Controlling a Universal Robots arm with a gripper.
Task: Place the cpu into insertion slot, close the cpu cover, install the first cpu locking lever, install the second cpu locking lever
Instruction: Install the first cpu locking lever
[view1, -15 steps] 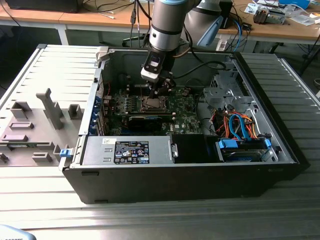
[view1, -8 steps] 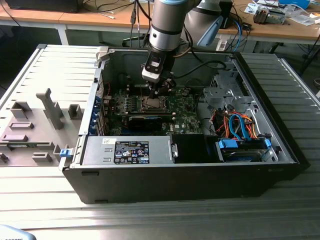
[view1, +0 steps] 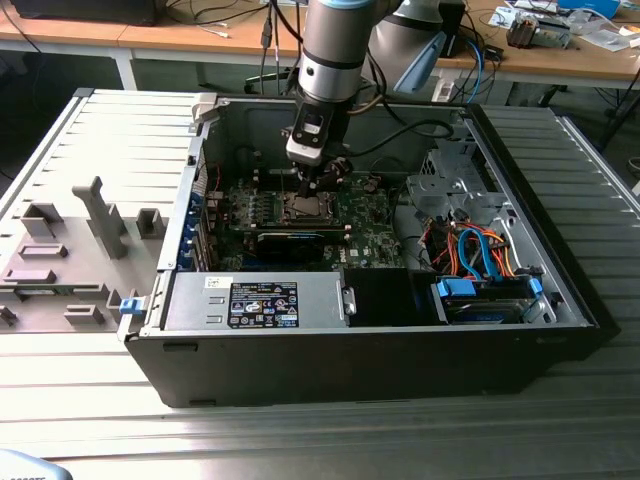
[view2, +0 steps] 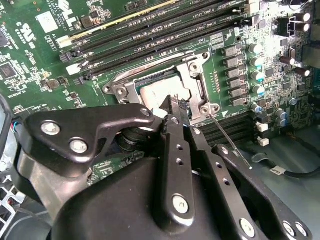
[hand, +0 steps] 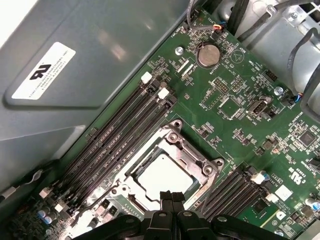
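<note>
- Found a ribbed metal surface (view1: 90, 420) carrying an open computer case (view1: 300, 370).
- Could barely make out the insertion slot (view1: 303, 207) in the exterior view, half hidden under the gripper (view1: 318, 182).
- Could not see the near edge of the cpu (hand: 162, 176) (view2: 159, 92) in both wrist views, blocked by the gripper.
- Saw the gripper's fingers (hand: 166, 200) pressed together, nothing visible between them, tips at the rim of the cpu cover (hand: 194, 152).
- Found the cpu lying in the slot on the green motherboard (hand: 235, 125), framed by the flat-lying cover's window.
- Noticed a thin lever rod (view2: 227, 140) slanting away from the cover's corner; could not tell whether latched.
- Spotted blue and orange cables (view1: 480, 255) bunched in the case at the exterior view's right.
</note>
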